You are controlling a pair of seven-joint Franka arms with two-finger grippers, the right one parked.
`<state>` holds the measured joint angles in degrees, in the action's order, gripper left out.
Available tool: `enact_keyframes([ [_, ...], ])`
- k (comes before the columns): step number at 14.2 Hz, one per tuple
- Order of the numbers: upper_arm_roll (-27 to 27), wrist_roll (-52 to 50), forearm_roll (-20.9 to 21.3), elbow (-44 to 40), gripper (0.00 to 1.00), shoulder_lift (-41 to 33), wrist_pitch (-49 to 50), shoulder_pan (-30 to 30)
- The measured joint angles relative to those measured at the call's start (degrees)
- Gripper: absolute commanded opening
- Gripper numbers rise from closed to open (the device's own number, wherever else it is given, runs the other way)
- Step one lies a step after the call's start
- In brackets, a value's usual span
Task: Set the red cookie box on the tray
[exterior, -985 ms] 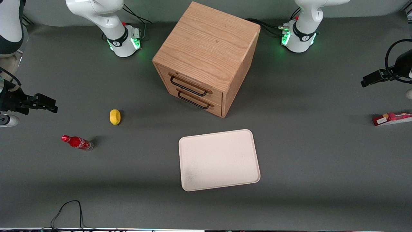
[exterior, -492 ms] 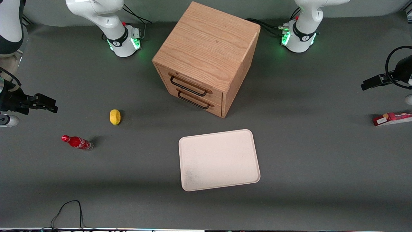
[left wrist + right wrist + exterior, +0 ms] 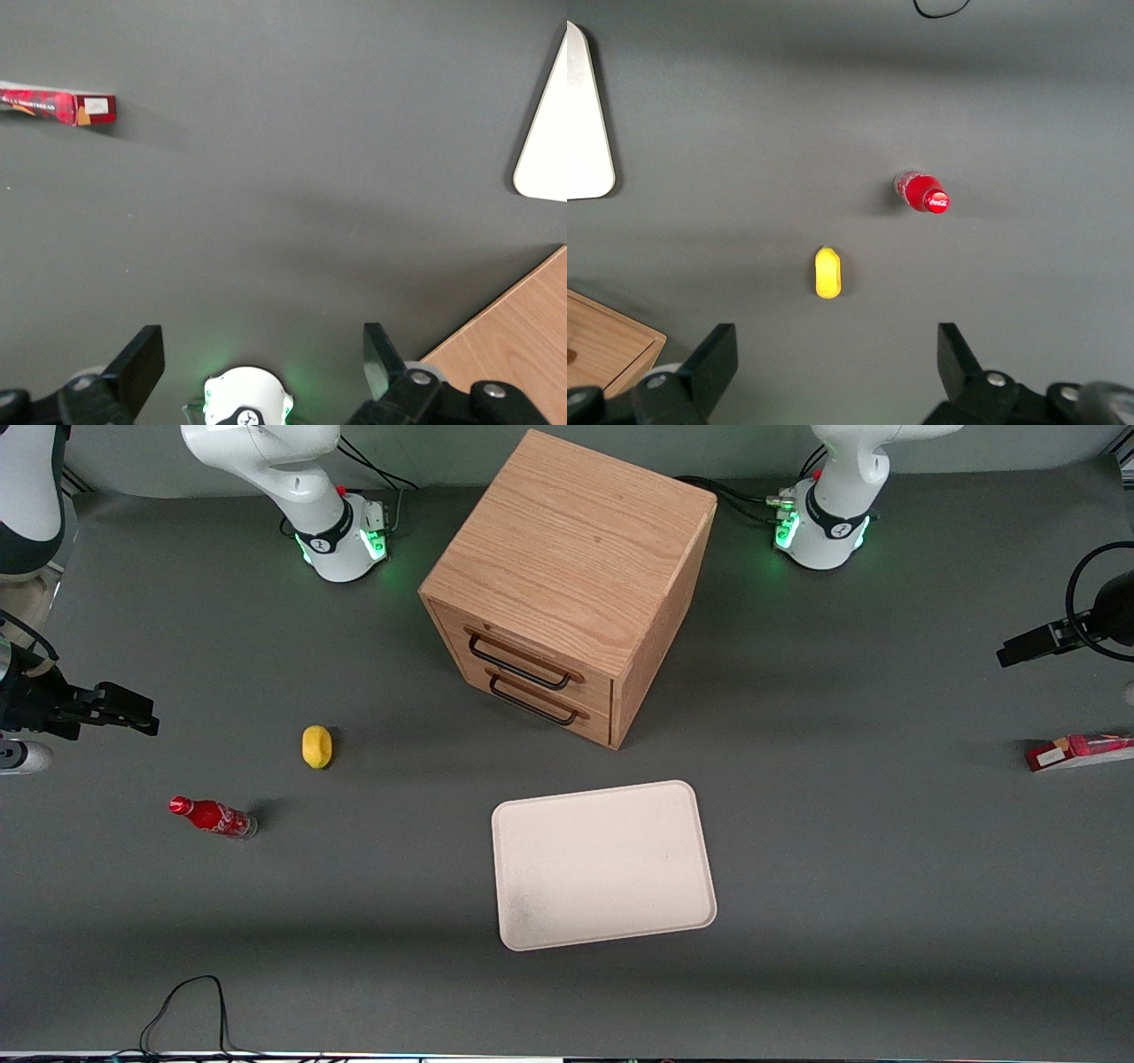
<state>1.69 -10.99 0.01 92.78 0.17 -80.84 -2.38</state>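
The red cookie box (image 3: 1076, 751) lies flat on the grey table at the working arm's end, partly cut off by the front view's edge. It also shows in the left wrist view (image 3: 58, 106), with its white label patch. The cream-white tray (image 3: 602, 864) lies nearer the front camera than the wooden cabinet; one corner shows in the left wrist view (image 3: 542, 150). My left gripper (image 3: 1010, 655) hangs above the table, farther from the front camera than the box and apart from it. In the left wrist view the gripper (image 3: 261, 359) is open and holds nothing.
A wooden drawer cabinet (image 3: 567, 584) with two black handles stands mid-table. A yellow lemon (image 3: 316, 746) and a small red soda bottle (image 3: 213, 817) lie toward the parked arm's end. The arm bases (image 3: 819, 522) stand at the back.
My left gripper has shifted slightly toward the working arm's end of the table. The box, tray and other things have not moved.
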Motion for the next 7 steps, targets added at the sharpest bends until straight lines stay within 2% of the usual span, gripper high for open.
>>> enact_keyframes([
  [7, 0.3, 0.5, 0.0, -0.4, 1.00, 0.7, 1.4, -0.8],
])
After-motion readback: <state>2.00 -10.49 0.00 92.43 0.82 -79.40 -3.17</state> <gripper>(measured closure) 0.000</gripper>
